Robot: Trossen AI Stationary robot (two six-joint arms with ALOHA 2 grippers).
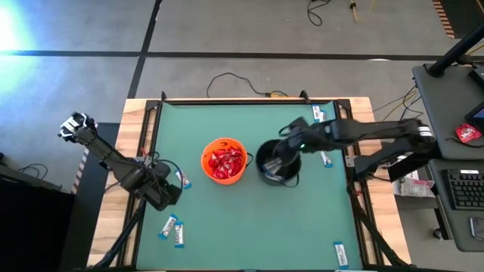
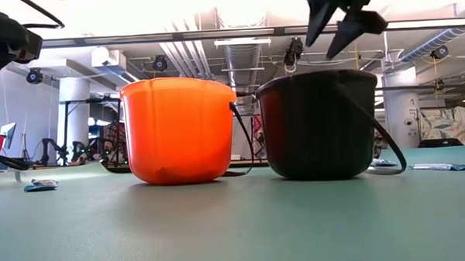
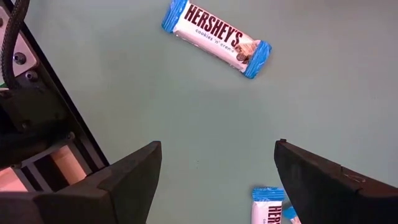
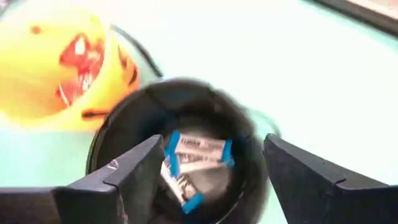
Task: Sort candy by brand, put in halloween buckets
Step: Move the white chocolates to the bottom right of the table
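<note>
- Candy is lying in two kinds across the green tabletop [image 1: 249,219] and in the pails, and the split by brand is showing plainly: red packets in one pail, white-and-blue bars in the other.
- Left gripper [image 1: 168,190] is hanging low near the tabletop's left edge with its jaws standing wide and nothing between them; it is looking down past its fingers [image 3: 124,180] at a loose bar [image 3: 216,37], most likely lining up for the next pick.
- That bar's wrapper is reading "HERSHEY'S" with "cookies 'n' creme" beneath it, white with blue crimped ends; a second bar [image 3: 268,205] of the same look is peeking in just beside the gripper, its lettering cut off.
- More loose bars [image 1: 172,229] are lying near the front left, one [image 1: 340,253] at the front right and three [image 1: 318,114] by the right arm, so the sorting is looking unfinished.
- Orange bucket [image 1: 224,159] is standing mid-table, holding the red packets [image 1: 225,162]; their print is too small to read.
- Black bucket [image 1: 274,163] is standing just beside it on the right, with blue-ended bars [image 4: 194,152] lying inside.
- Right gripper [image 1: 286,153] is hovering directly over the black bucket's mouth, jaws spread and empty, which fits a drop into it.
</note>
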